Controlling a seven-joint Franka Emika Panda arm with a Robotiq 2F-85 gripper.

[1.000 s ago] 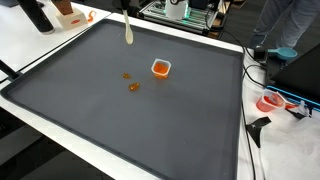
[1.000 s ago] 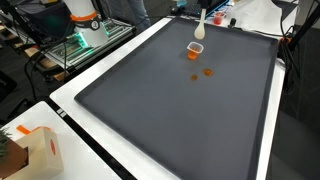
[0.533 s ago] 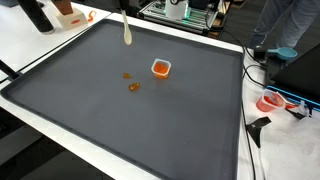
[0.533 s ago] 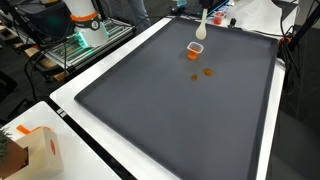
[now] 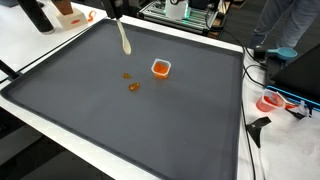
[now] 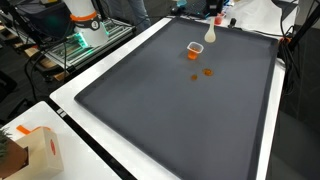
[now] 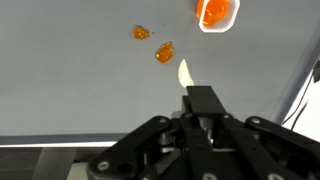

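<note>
The gripper (image 7: pixel 203 100) is clamped on the handle of a pale spoon (image 5: pixel 124 40), which hangs bowl-down in the air over the far part of a dark grey mat (image 5: pixel 150 130). It is apart from the small white cup (image 5: pixel 160 68) of orange stuff standing on the mat. Two orange bits (image 7: pixel 164 52) lie loose on the mat near the cup. The mat covers a white table (image 6: pixel 70 100). A cardboard box (image 6: pixel 40 150) at one corner carries orange print, perhaps a label, too small to read. Behind are a metal rack (image 6: pixel 85 35) of equipment and cables (image 5: pixel 262 125) along the table edge
</note>
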